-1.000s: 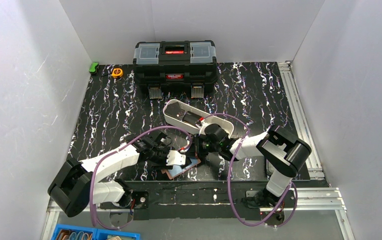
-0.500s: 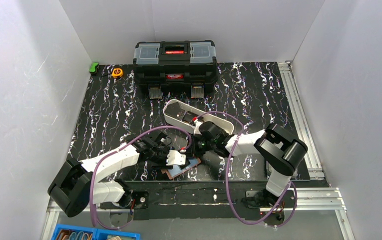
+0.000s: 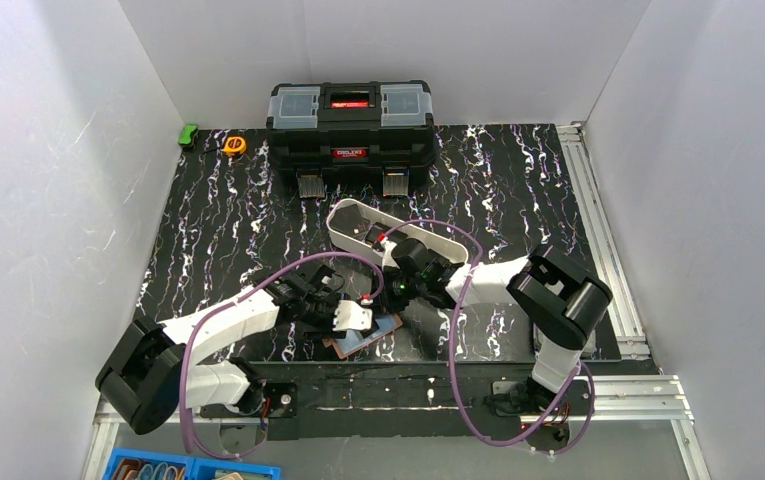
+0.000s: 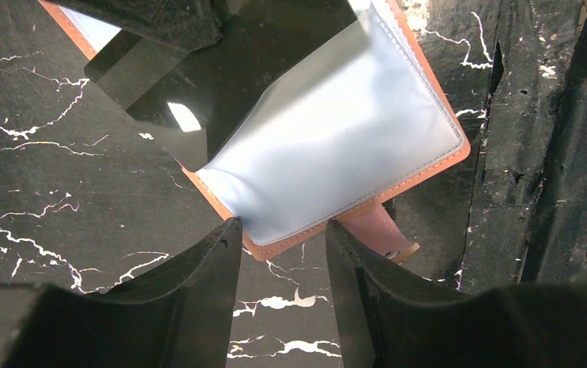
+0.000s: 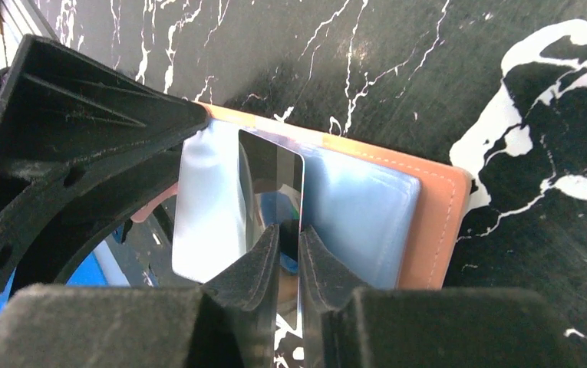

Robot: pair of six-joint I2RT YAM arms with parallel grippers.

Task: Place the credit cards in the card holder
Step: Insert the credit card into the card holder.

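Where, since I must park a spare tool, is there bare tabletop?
Bare: the left strip between tape measure and left arm, and the right stretch between toolbox and right arm. Crowded: the middle, around white tray and card holder, where both arms meet.

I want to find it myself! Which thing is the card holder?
Start at the black toolbox at the back and come forward past the white oval tray. The card holder lies open near the front edge; it alone has a tan-orange border around pale blue-grey lining.
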